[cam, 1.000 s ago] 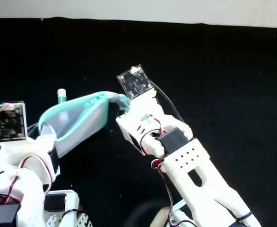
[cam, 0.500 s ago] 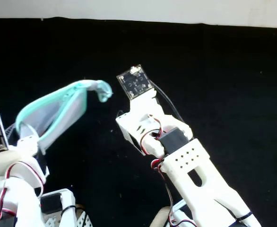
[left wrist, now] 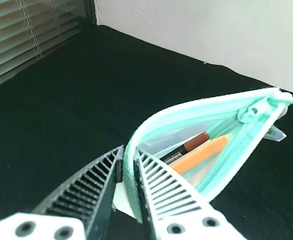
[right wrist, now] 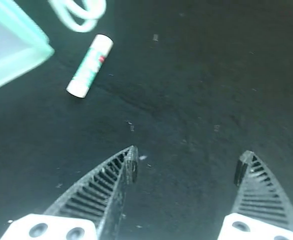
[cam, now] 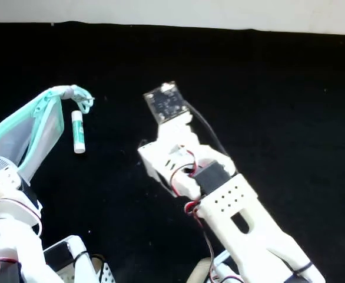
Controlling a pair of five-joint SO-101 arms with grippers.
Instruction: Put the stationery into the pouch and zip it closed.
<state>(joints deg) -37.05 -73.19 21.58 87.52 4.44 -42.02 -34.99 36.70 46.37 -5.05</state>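
At the left of the desk [cam: 266, 88], left gripper [left wrist: 129, 155]: is pinching the pouch [left wrist: 206, 120] rim, arm raised.
Pouch: is gaping open, pens [left wrist: 206, 152] lying inside.
Right gripper [right wrist: 186, 162]: is hovering spread above the desk.
White stick [right wrist: 89, 66]: is lying beside the pouch tip, apart from both grippers.

Pouch [cam: 25, 132] is mint green with see-through grey sides, unzipped and gaping. It's held up off the table, near end of the rim pinched in the left gripper [left wrist: 129, 152]. I can make out 2 things inside: an orange pen [left wrist: 206, 154] and a dark marker [left wrist: 184, 148] with a reddish cap, maybe more underneath. 1 white-and-green stick [cam: 78, 132] lies flat on the table [cam: 249, 76], just beside the pouch's raised tip.
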